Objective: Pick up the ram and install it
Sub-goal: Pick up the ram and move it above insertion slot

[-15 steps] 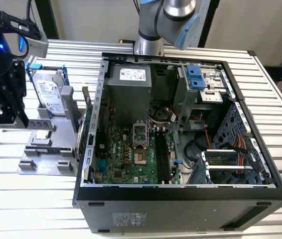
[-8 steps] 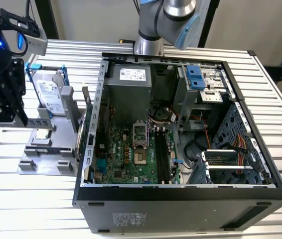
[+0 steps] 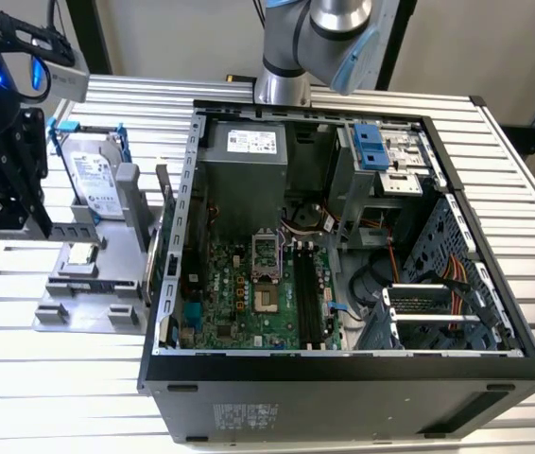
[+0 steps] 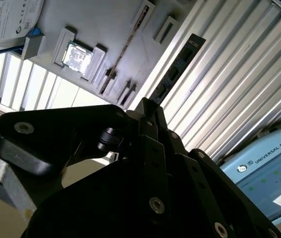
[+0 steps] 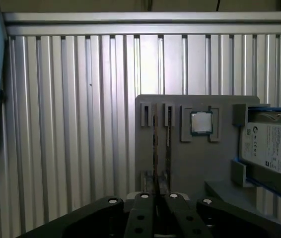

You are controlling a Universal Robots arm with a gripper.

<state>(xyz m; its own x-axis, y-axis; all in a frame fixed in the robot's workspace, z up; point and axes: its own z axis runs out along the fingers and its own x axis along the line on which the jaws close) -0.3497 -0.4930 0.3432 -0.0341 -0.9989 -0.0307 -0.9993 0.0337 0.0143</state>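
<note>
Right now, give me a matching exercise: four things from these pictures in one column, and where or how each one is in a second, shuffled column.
Things
1 ram
2 processor chip
3 hard drive
4 computer case

States
A in a blue bracket
B open, motherboard showing
C gripped by the hand
D lying in the grey tray

Pairs: 1-C, 2-D, 3-A, 4-B

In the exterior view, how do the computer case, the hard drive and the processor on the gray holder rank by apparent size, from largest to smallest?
1. Computer case
2. Hard drive
3. Processor
The differences are plain, so nearness to the camera does not put this order in doubt.
</note>
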